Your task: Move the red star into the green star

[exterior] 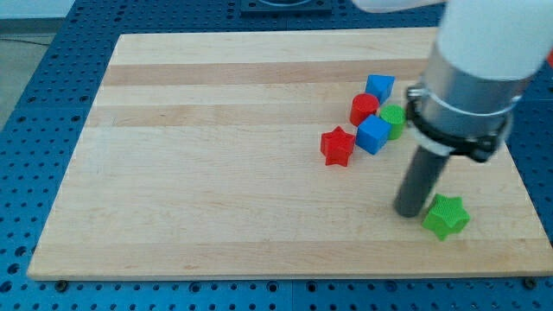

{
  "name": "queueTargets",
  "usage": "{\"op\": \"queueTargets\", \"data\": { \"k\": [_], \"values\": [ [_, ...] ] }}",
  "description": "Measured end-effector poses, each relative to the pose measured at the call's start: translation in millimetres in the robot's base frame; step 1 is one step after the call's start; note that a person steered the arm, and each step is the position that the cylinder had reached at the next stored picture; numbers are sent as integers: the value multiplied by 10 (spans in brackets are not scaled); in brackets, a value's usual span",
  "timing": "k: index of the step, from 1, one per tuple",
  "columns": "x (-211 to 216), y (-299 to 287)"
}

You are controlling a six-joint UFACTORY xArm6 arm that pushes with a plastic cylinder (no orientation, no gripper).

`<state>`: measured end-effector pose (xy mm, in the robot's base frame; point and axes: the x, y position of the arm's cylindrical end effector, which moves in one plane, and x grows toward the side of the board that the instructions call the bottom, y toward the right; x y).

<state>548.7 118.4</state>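
Observation:
The red star (337, 146) lies on the wooden board (216, 147), right of centre. The green star (447, 216) lies near the view's bottom right. My tip (409, 212) rests on the board just left of the green star, close to it or touching it, and to the lower right of the red star. The rod rises from the tip to the arm's grey and white body at the view's top right.
A cluster sits just up and right of the red star: a blue cube (373, 135), a red round block (365, 109), a green round block (393, 120) and another blue block (379, 87). The board's right edge is close to the green star.

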Motion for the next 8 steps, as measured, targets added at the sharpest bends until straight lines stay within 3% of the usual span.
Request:
{"op": "queueTargets", "data": {
  "k": [1, 2, 3, 4, 6, 7, 8],
  "values": [
    [-176, -888],
    [-666, -1466],
    [-1395, -1588],
    [-1722, -1277],
    [-985, -287],
    [-651, -209],
    [-795, -488]
  ]
}}
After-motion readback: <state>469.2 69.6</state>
